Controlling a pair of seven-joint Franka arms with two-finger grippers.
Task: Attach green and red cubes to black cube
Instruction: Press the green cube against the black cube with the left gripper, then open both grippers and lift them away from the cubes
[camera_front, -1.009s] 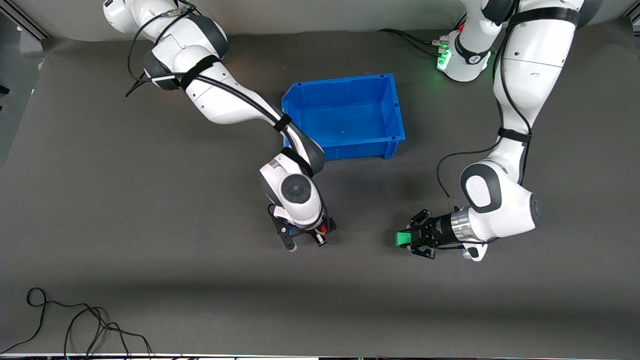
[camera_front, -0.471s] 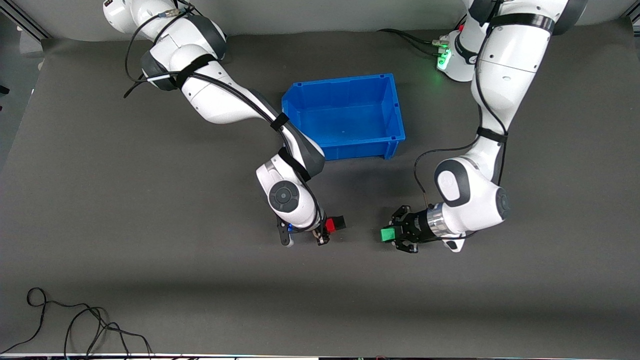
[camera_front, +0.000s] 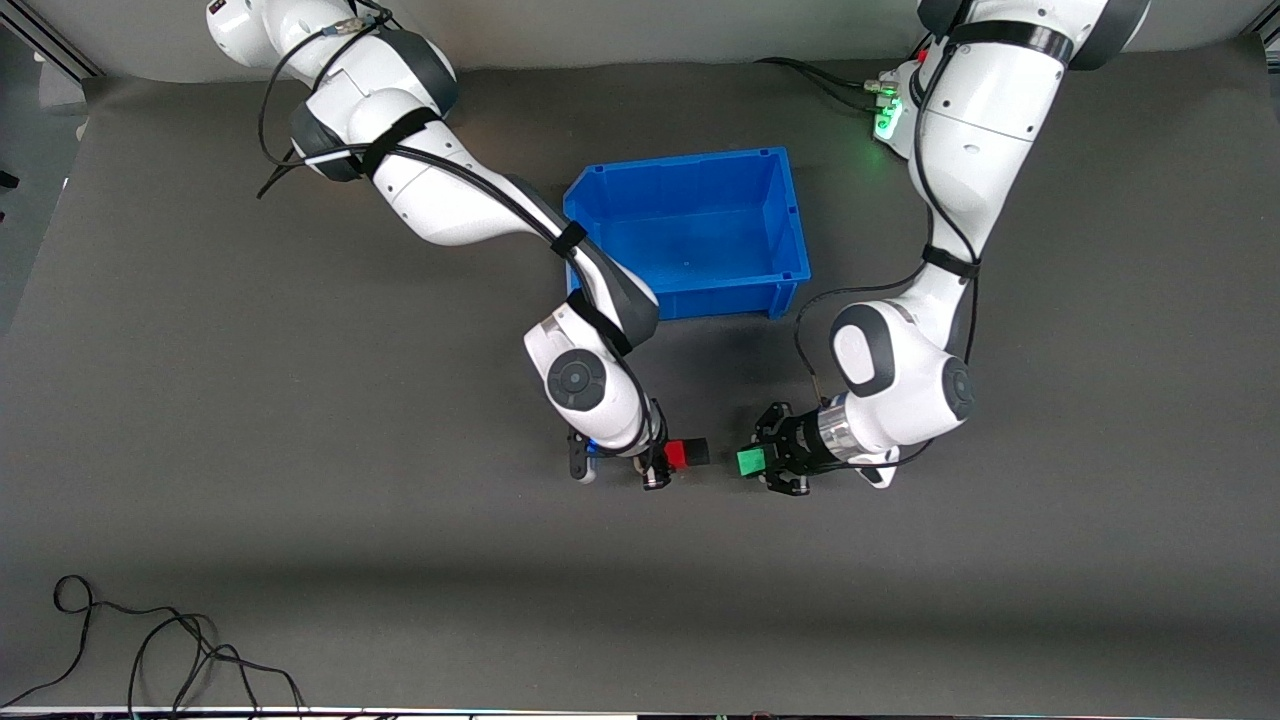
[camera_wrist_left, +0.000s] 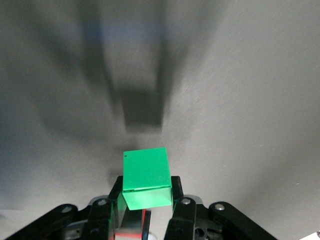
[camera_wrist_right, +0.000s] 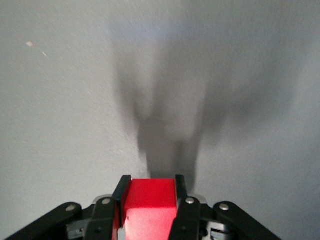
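My right gripper (camera_front: 668, 462) is shut on the red cube (camera_front: 676, 456), held low over the mat, nearer the front camera than the blue bin. The black cube (camera_front: 697, 452) sits flush against the red cube's side that faces the left arm's end. My left gripper (camera_front: 760, 462) is shut on the green cube (camera_front: 750, 461), with a small gap between it and the black cube. In the left wrist view the green cube (camera_wrist_left: 145, 175) sits between the fingers (camera_wrist_left: 178, 192). In the right wrist view the red cube (camera_wrist_right: 150, 200) fills the jaws; the black cube does not show clearly there.
The blue bin (camera_front: 790, 215) stands open in the middle of the table, farther from the front camera than both grippers. A loose black cable (camera_front: 150, 650) lies near the front edge at the right arm's end. The grey mat (camera_front: 400, 560) covers the table.
The left gripper has carried the green cube toward the right arm's end. The right gripper has shifted the red and black cubes toward it. The gap between green and black has shrunk.
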